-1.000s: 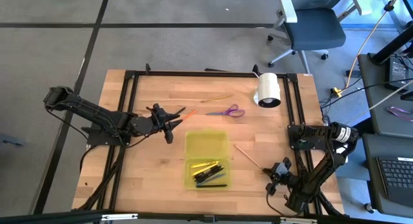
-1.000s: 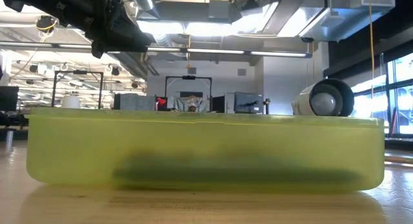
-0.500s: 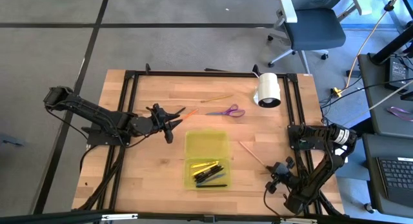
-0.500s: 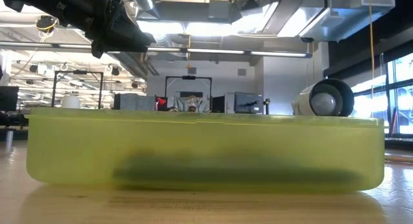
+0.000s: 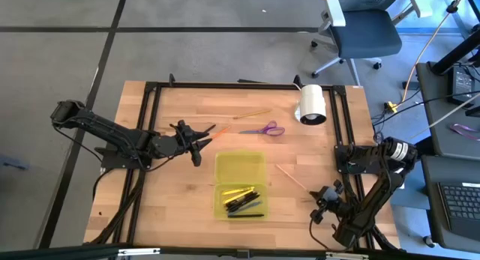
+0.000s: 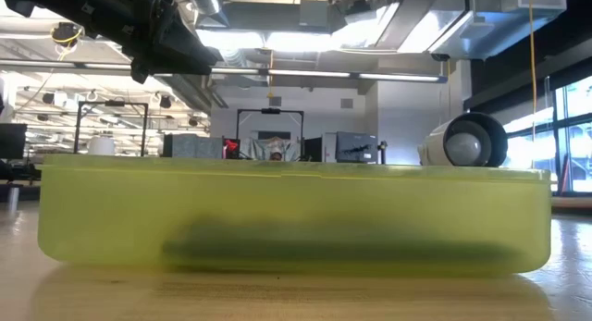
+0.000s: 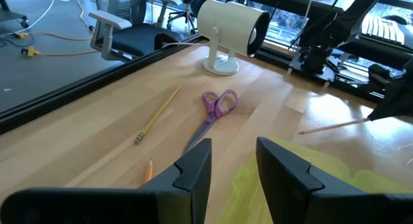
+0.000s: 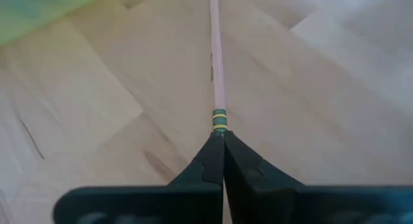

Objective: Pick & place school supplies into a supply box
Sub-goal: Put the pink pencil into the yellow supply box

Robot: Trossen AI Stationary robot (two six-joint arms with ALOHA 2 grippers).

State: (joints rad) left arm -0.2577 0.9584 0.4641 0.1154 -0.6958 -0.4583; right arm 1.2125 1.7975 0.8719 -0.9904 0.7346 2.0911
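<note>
We see the right claw (image 5: 324, 196) at 4 o'clock on the wooden worktop (image 5: 180, 192), clamped on a slim pale wooden pencil (image 5: 292, 177) beside the translucent yellow-green plastic box (image 5: 240, 168), left claw (image 5: 196, 145) at 9 o'clock, fingers parted, empty.

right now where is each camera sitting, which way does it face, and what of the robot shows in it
High view: above the table, looking straight down; both arms show, left gripper and right gripper.
Low view: at table-top height, facing the supply box wall; one dark arm hangs above.
Left wrist view: on the left arm, looking past parted fingers to the scissors and white lamp.
Right wrist view: looking past shut fingers along a pencil.
Shared: scissors and lamp show in the high and left wrist views.
</note>
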